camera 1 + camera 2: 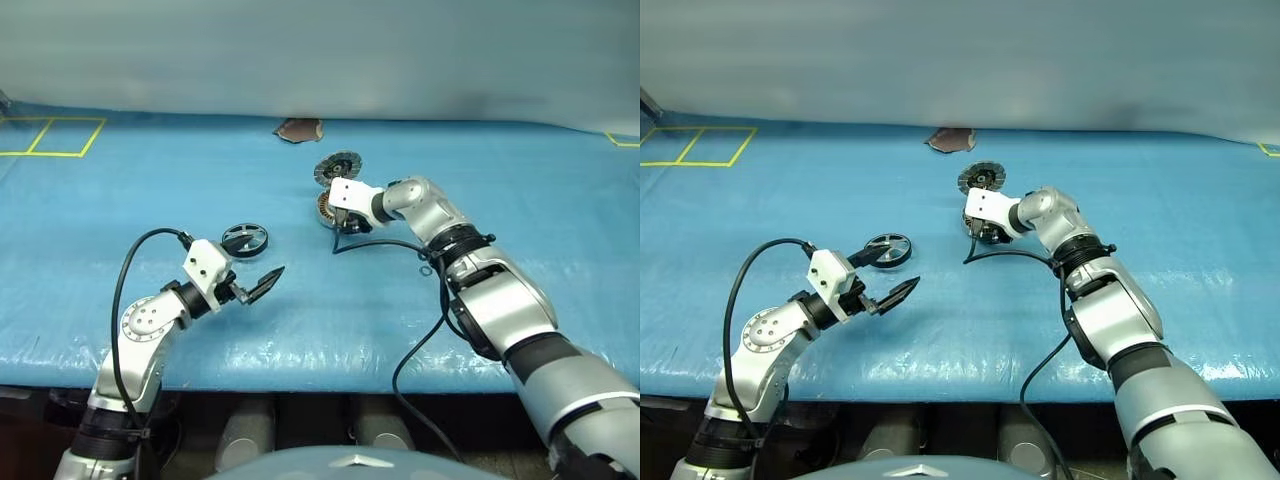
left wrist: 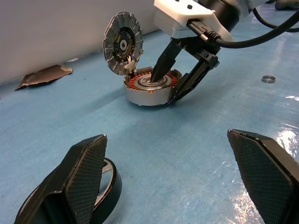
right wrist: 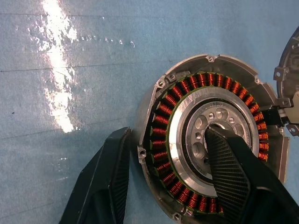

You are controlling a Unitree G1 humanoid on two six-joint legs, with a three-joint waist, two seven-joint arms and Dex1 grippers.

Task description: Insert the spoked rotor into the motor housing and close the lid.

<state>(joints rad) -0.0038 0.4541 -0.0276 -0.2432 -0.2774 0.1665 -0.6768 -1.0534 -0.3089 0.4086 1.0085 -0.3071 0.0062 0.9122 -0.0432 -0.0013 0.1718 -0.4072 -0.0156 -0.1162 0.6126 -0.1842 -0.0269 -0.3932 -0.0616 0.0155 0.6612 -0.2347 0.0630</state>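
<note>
The motor housing (image 3: 205, 79) lies on the blue table with its copper windings showing. Its lid (image 2: 123, 43) stands upright on the hinge at the far edge, segmented face towards me. My right gripper (image 2: 164, 88) points down over the housing (image 1: 325, 208). One finger sits in the silvery centre and the other presses the outer wall, so the jaws grip the housing's side. The spoked rotor (image 1: 245, 238) lies flat on the table to the left. My left gripper (image 1: 262, 256) hangs open just in front of it, one finger (image 2: 86, 168) beside its rim, holding nothing.
A torn brown scrap (image 1: 299, 129) lies by the grey wall at the back. A small metal ring (image 2: 268, 79) rests on the table right of the housing. Yellow tape lines (image 1: 50, 135) mark the far left corner. The right arm's black cable (image 1: 375, 243) trails over the table.
</note>
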